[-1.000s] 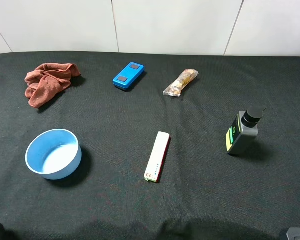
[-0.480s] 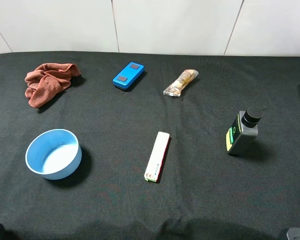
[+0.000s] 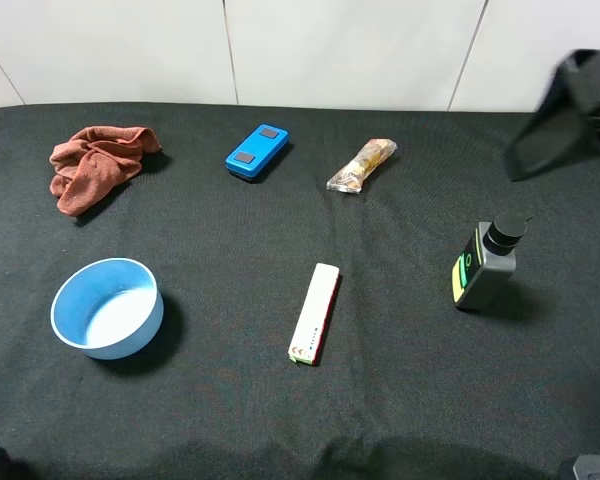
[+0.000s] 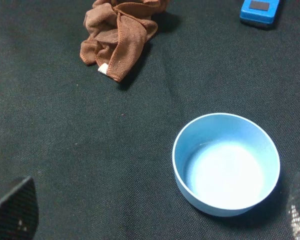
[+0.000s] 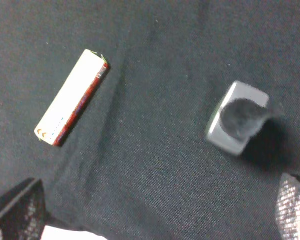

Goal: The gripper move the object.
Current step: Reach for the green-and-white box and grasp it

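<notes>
The box (image 3: 315, 313) (image 5: 72, 103) lies flat on the black table cover (image 3: 230, 240), touched by nothing. In the high view its long axis runs almost straight from near to far, with the far end leaning a little to the right. The green-marked end points toward the near edge, and the red edge faces right.

The right gripper (image 5: 155, 215) is well apart from the box. Its fingers (image 5: 17, 212) stand wide and hold nothing. The box sits out ahead of them, nearer that finger than the other. It lies slantwise to the line between the tips, with neither end aimed into the gap. A grey pump bottle (image 3: 485, 265) (image 5: 237, 122) stands ahead of the other finger. In the high view the right arm (image 3: 565, 110) is only a dark blur, beyond the bottle.

The left gripper (image 4: 157, 210) also has its fingers (image 4: 15, 212) spread wide and empty. A blue bowl (image 3: 107, 307) (image 4: 226, 162) sits just ahead of them, closer to the other tip. A crumpled rust cloth (image 3: 95, 165) (image 4: 121, 37) and a blue case (image 3: 257, 152) (image 4: 260, 11) lie farther out. A snack wrapper (image 3: 362, 165) lies beyond the box's far end.
</notes>
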Robot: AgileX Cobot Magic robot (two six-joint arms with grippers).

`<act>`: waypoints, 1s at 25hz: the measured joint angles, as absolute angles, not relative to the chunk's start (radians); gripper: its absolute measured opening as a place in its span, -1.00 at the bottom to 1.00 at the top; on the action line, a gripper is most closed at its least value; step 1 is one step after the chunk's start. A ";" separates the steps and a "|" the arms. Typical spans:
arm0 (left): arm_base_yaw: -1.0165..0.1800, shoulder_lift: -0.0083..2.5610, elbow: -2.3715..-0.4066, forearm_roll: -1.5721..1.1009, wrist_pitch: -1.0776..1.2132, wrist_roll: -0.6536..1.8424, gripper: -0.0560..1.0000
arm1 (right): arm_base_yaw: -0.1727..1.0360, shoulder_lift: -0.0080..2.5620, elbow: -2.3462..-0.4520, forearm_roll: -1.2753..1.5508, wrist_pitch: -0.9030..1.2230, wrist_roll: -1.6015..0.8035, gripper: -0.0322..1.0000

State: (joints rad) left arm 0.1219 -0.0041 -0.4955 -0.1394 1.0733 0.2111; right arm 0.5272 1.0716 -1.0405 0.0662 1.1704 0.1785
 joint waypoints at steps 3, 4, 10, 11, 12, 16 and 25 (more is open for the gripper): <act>0.122 -0.004 -0.495 -0.139 1.073 0.211 0.99 | 0.598 1.118 -1.068 0.032 1.157 0.258 0.41; 0.122 -0.004 -0.495 -0.139 1.073 0.211 0.99 | 0.622 1.133 -1.079 0.024 1.155 0.288 0.41; 0.122 -0.004 -0.495 -0.139 1.073 0.211 0.99 | 0.752 1.206 -1.142 -0.018 1.132 0.440 0.41; 0.122 -0.004 -0.495 -0.139 1.073 0.211 0.99 | 0.773 1.219 -1.153 -0.026 1.131 0.463 0.41; 0.122 -0.004 -0.495 -0.139 1.073 0.211 0.99 | 0.792 1.230 -1.164 -0.032 1.130 0.484 0.41; 0.122 -0.004 -0.495 -0.139 1.073 0.211 0.99 | 0.854 1.283 -1.198 -0.052 1.100 0.593 0.41; 0.122 -0.004 -0.495 -0.139 1.073 0.211 0.99 | 0.960 1.347 -1.208 -0.064 1.016 0.760 0.41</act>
